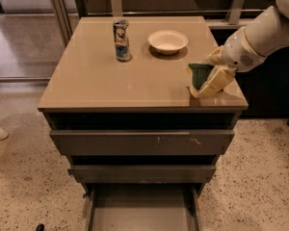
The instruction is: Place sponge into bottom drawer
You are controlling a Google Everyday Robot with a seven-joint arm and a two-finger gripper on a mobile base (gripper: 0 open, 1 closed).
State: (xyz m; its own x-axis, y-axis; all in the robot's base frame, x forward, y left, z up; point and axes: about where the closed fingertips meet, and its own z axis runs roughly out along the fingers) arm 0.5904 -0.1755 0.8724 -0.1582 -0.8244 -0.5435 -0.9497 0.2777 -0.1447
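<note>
The sponge [199, 74] is held on edge near the right front corner of the cabinet top [111, 81], its dark green face turned toward the can [121, 40]. It is clamped by the gripper [213, 73], whose pale fingers [217, 82] are closed against it from the right side. The hold looks meant for lifting it clear. The bottom drawer [144, 215] is pulled out below, its flat floor exposed to receive the sponge. The white bowl [167, 41] is set well behind, apart from the grasp.
</note>
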